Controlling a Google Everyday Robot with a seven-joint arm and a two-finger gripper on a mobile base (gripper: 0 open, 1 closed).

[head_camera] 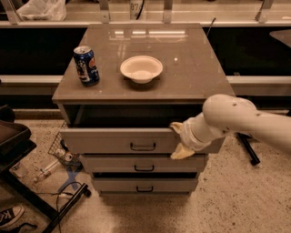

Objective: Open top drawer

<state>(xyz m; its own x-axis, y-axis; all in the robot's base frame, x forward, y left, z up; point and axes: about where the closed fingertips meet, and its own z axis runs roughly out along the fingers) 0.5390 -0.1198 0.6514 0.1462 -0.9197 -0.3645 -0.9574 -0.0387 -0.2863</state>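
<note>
Floor, nearest: a shoe point(9, 216) is seen at the lower left, with cables and small litter beside the cabinet base.

Cabinet front: the bottom drawer point(113, 184) and the middle drawer point(109, 163) are seen shut or nearly so. The top drawer point(109, 140) is found pulled partly out above them, and a dark gap shows between its front panel and the cabinet top point(200, 77). Its dark loop handle point(142, 146) is centred on the panel.

The gripper point(178, 140) is located at the right end of the top drawer's front, on a white arm point(236, 118) entering from the right. Its yellowish fingers are spread apart. One finger point(176, 127) is at the panel's top edge, the other lower against its face. The handle is not touched.

On top: a blue can point(86, 65) is placed left and a white bowl point(141, 68) just right of it, apart.

Farthest: a plastic bag point(41, 9) is noted on the rear ledge.
</note>
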